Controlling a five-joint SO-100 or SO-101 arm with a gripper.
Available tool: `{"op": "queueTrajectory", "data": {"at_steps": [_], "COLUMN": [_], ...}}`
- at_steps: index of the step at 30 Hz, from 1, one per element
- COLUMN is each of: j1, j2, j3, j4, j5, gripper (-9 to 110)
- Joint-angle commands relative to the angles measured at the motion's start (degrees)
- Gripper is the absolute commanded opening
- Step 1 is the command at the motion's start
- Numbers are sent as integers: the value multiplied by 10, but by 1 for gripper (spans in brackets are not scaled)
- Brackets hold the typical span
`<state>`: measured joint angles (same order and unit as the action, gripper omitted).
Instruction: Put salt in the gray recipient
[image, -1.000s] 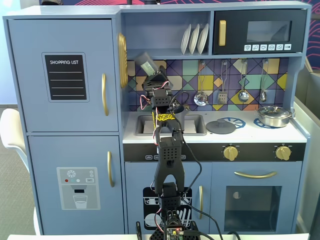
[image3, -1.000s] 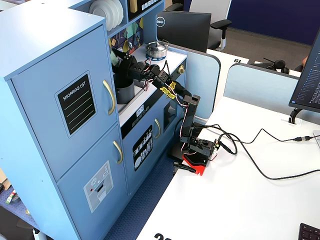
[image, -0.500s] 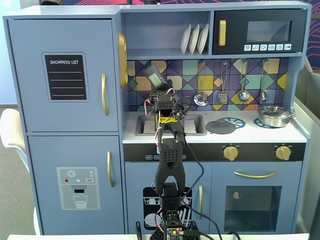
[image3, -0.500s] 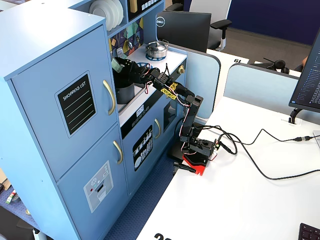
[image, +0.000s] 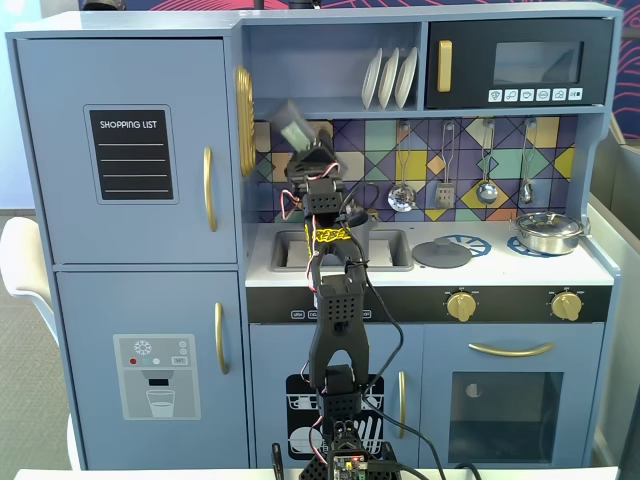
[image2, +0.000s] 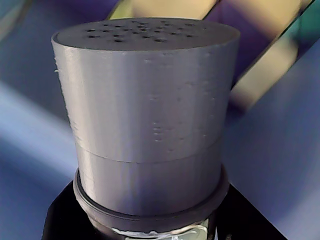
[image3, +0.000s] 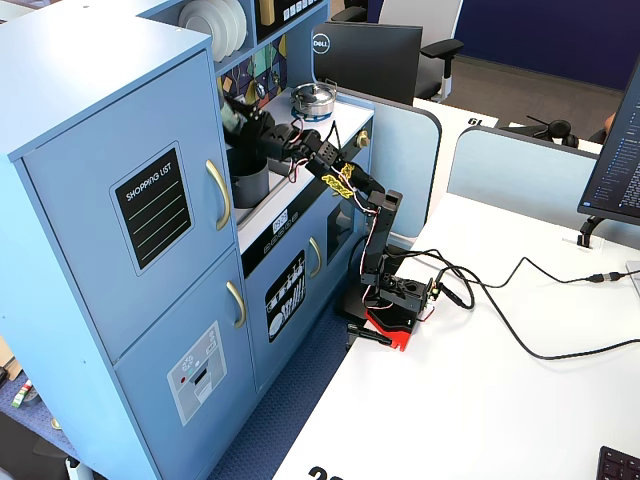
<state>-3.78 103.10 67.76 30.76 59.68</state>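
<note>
One tall dark gray cylindrical salt shaker (image: 297, 125) is hanging tilted in the end effector (image: 312, 155), which is clamping its base above the left part of the toy kitchen's white counter surface (image: 500, 268). In the angled fixed view, the matte gray cylindrical pot (image3: 250, 181) is standing just below the shaker, near the sink. In the wrist view, the perforated cap (image2: 145, 31) is still facing upward. Judging from this, the wrist needs tipping further until the holes are pointing down over the pot's open mouth, then gentle shaking. Farther right, a flat gray round lid (image: 442, 253) and a shiny steel pan (image: 546, 231) are sitting untouched.
</note>
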Motion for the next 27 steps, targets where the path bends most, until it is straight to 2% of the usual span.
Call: {"op": "queueTrajectory", "data": {"at_steps": [1,7,11,15,18,24,27], "j1": [27,25,3,9,58,226,337], "j2": [54,65,45,34,41,83,104], "j3": [43,67,6,-38,-39,4,69], "j4": [-9,-24,-40,-49,-47,-40,-90], "j5": [27,25,-69,-260,-429,-827,-1013], "gripper": [0,0,0,0,0,0,0]}}
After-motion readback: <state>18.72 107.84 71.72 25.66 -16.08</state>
